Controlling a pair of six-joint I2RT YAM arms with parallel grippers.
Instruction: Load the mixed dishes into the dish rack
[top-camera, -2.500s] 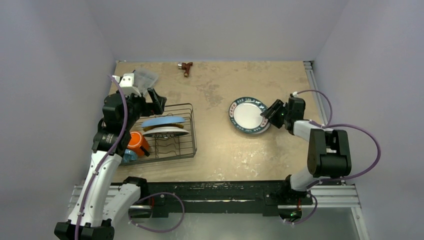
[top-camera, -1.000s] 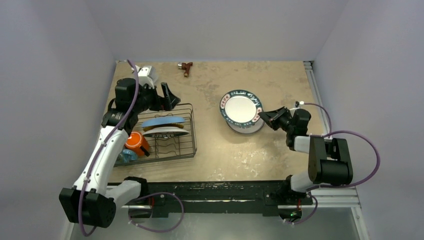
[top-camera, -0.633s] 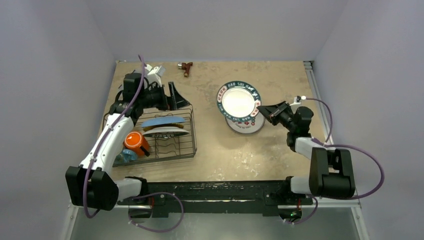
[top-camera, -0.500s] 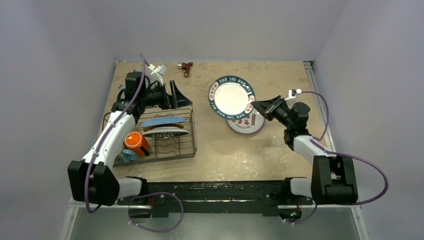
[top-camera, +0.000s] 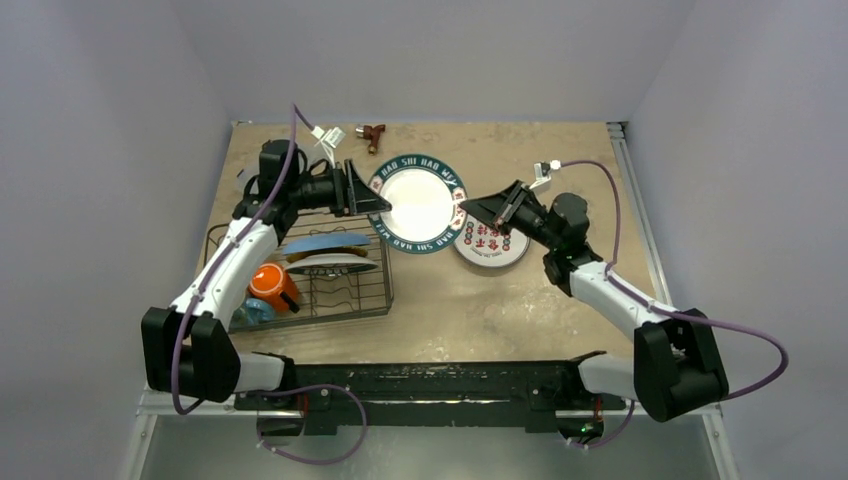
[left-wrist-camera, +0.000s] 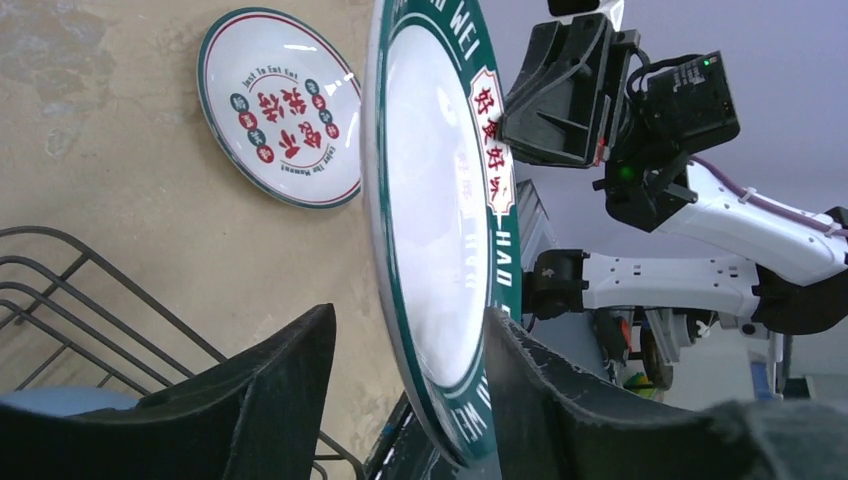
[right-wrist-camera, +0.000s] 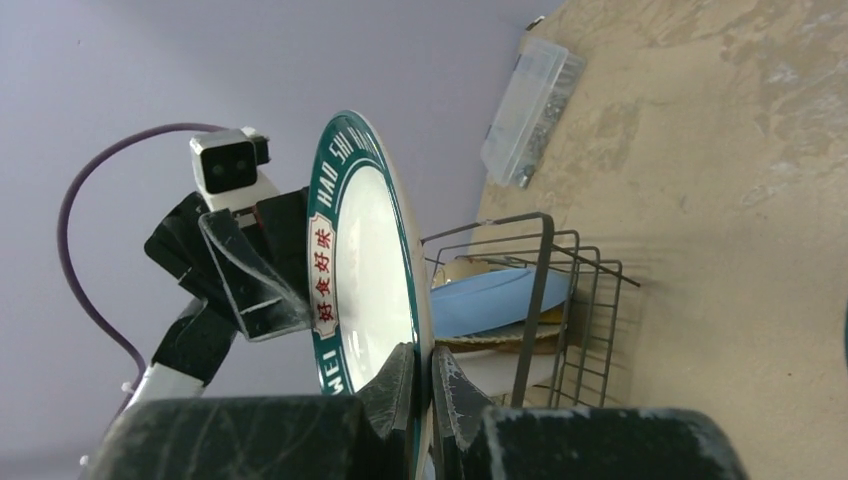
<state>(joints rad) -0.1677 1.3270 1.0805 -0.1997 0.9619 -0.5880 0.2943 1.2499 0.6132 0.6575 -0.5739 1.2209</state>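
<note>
Green-rimmed white plate held in the air between the two arms.

It hangs above the table, between the black wire dish rack and a second plate with red characters that lies flat on the tabletop. The right gripper is clamped on the raised plate's right rim, one finger on each face. The left gripper straddles the opposite edge with its jaws spread, and a strip of tabletop shows between one finger and the rim, so it is not gripping. The rack holds a light blue plate among its dividers, with an orange mug and a blue mug at its left end. A small brown tool lies at the table's far edge, and a clear plastic box sits beyond the rack.
</note>
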